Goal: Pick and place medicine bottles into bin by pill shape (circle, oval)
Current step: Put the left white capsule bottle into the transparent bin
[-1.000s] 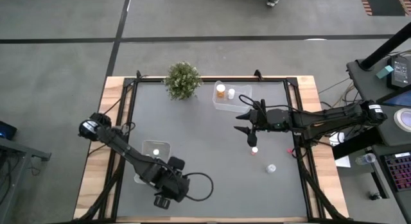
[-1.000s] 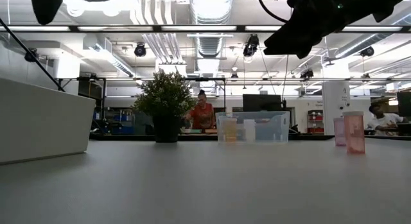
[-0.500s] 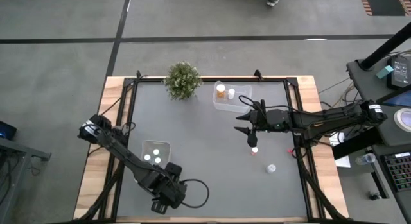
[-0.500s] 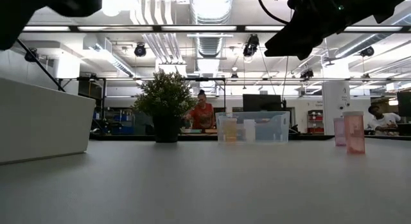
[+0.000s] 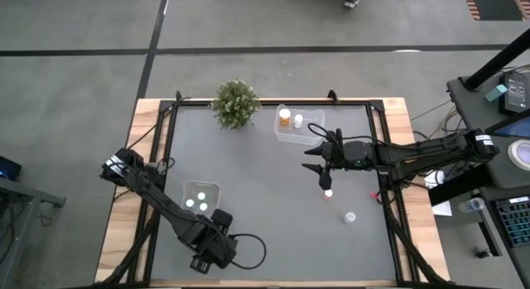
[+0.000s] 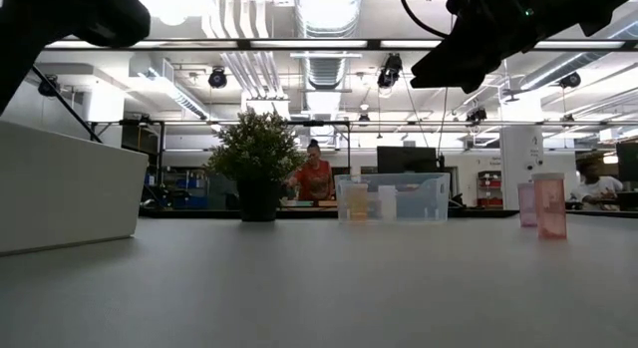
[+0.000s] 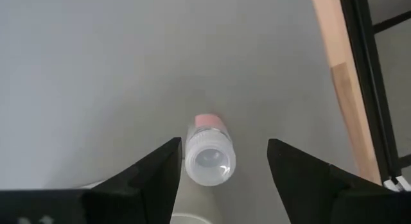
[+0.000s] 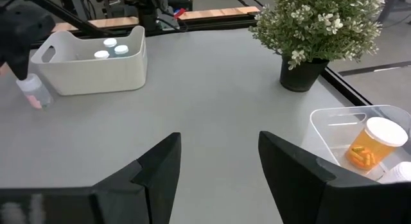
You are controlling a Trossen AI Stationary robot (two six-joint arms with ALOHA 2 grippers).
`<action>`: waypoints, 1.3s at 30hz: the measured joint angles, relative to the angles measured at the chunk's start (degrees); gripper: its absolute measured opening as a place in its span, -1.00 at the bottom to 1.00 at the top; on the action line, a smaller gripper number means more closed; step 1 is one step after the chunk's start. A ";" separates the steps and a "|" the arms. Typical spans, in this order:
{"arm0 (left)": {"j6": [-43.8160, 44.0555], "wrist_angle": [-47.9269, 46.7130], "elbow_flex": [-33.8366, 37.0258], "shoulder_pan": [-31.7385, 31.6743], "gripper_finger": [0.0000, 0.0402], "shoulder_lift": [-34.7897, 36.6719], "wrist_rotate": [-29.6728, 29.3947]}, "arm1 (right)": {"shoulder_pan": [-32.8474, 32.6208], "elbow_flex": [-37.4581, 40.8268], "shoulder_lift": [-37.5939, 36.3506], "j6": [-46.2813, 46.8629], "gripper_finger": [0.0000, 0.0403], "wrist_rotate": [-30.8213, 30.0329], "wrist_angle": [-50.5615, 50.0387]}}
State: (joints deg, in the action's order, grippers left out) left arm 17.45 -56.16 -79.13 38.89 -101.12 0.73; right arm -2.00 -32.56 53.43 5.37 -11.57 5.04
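Now | left gripper open over pink bottle | near table edge

Table centre left open; flanked by plant, clear bin, white bin.

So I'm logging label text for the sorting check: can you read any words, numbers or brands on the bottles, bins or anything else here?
None can be read.
Pink bottle between the left gripper jaws: no print shows.
Orange bottle in the clear bin: label not legible.
White bin: plain.
Background screens and signs in the low view: too small to read.
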 joint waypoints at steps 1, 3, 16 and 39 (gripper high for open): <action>-0.02 -0.01 0.05 0.11 0.07 0.00 -0.24 | 0.00 0.00 0.00 0.00 0.00 0.00 -0.01; -0.38 0.11 0.05 0.25 0.07 0.00 -1.49 | 0.00 0.00 0.00 0.00 0.00 0.00 0.00; -1.34 0.24 1.73 0.31 0.07 0.00 -2.31 | 0.00 0.00 0.00 0.00 0.00 0.00 -0.02; -3.27 0.52 4.44 0.86 0.07 0.02 -4.50 | 0.00 0.00 -0.13 -2.04 0.00 0.00 -0.05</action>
State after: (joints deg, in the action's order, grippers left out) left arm 14.17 -55.64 -74.70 39.75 -101.10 -3.77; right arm -2.00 -32.56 53.30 3.33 -11.57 4.99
